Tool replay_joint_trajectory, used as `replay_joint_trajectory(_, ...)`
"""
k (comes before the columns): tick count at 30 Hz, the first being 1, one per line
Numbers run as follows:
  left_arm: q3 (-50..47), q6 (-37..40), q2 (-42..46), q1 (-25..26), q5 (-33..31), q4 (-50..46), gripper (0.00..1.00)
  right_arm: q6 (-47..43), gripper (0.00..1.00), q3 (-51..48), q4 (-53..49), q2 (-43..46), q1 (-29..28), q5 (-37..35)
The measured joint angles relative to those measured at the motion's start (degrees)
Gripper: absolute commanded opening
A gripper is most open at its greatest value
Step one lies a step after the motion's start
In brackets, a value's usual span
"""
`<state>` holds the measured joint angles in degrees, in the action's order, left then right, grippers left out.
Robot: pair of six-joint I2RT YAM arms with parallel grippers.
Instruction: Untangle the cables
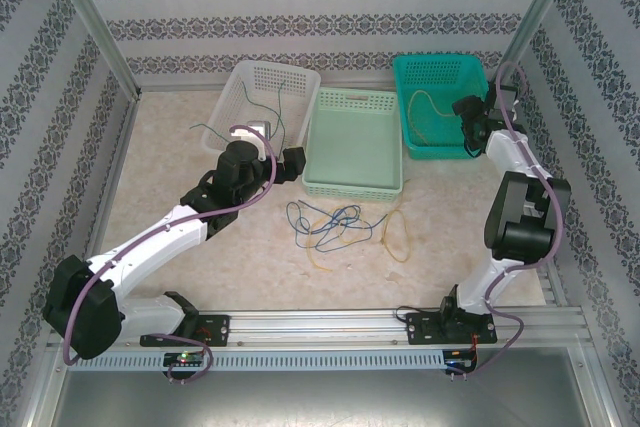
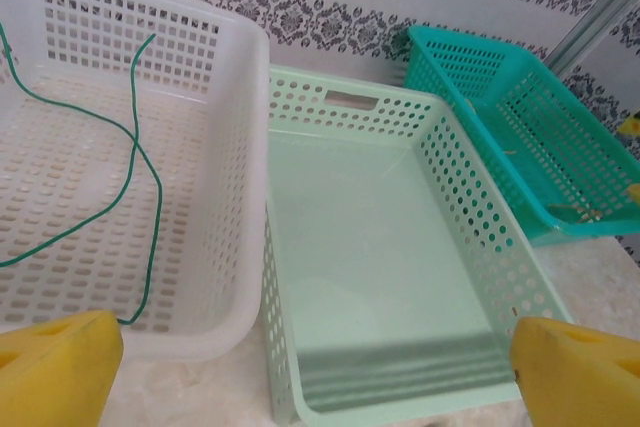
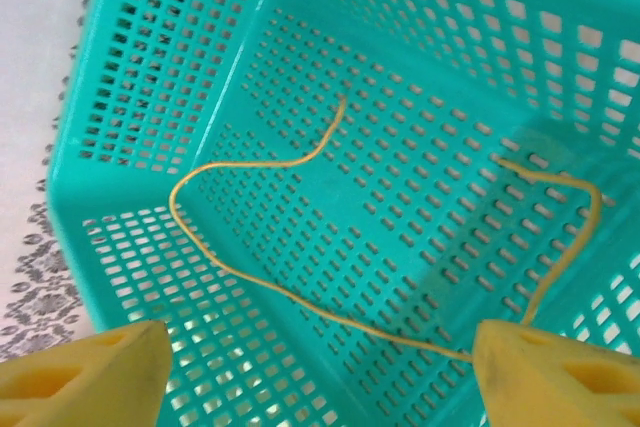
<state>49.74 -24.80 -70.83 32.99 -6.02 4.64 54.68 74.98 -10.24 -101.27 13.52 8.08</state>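
Both arms were the same build. The left arm point(image 1: 150, 239) and right arm point(image 1: 508, 155) had chunky black motor housings at the joints and glossy white shells for the links in between. A thick purple cable point(image 1: 232, 209) snaked along the outside of each one, looping loose by the wrist and again down by the base. The bases point(image 1: 185, 319) were small black blocks on a silver aluminium rail point(image 1: 320, 325), with a tiny green light point(image 1: 182, 357) under the left one. The left gripper point(image 2: 318, 372) had fat yellow wedge-shaped pads point(image 2: 60, 367), and the right gripper point(image 3: 320, 377) had the same.
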Motion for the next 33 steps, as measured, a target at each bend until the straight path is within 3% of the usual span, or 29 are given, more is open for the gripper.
replay_joint_trajectory(7,0.00,0.59,-0.87,0.00,1.51,-0.92,1.00,-3.10,0.77,-3.41,-0.26,10.51,-2.10,3.85)
replay_joint_trajectory(13,0.00,0.66,-1.09,0.00,2.51,-0.90,1.00,-11.23,0.68,-10.19,-5.07,24.87,-9.16,4.20)
replay_joint_trajectory(18,0.00,0.70,-2.23,0.00,3.23,-0.87,1.00,-15.32,0.65,-21.99,-13.00,33.90,-16.98,2.36)
replay_joint_trajectory(25,0.00,1.20,-2.71,0.00,4.52,-0.81,1.00,-13.11,0.62,-40.50,-25.00,47.34,-27.32,-3.65)
replay_joint_trajectory(33,0.00,1.46,-4.24,0.00,6.78,-0.81,1.00,-9.55,0.60,-45.62,-28.15,46.01,-34.84,-7.96)
